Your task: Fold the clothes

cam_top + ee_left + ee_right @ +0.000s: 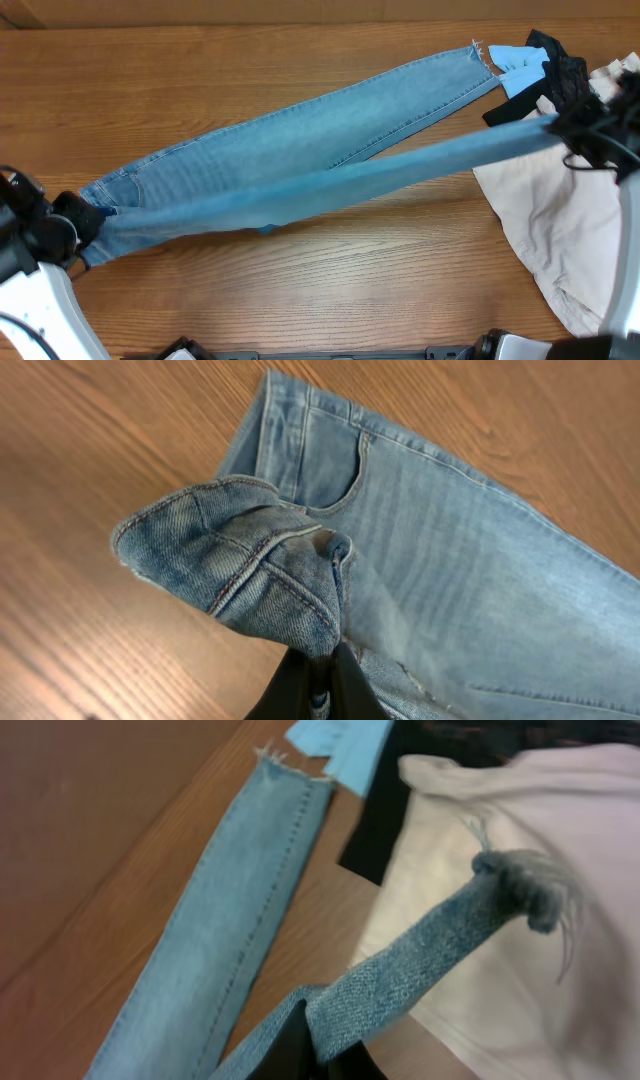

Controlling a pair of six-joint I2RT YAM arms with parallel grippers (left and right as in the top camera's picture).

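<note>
The jeans (300, 140) are stretched diagonally over the wooden table (200, 50). At the left end the waistband is clamped by the left gripper (90, 222), with the denim bunched above its closed fingers. One leg is pinched near its frayed hem by the right gripper (562, 125) and held raised over the beige garment (560, 240). The other leg lies flat, its hem touching a small blue cloth (520, 65) beside a black garment (555, 55).
</note>
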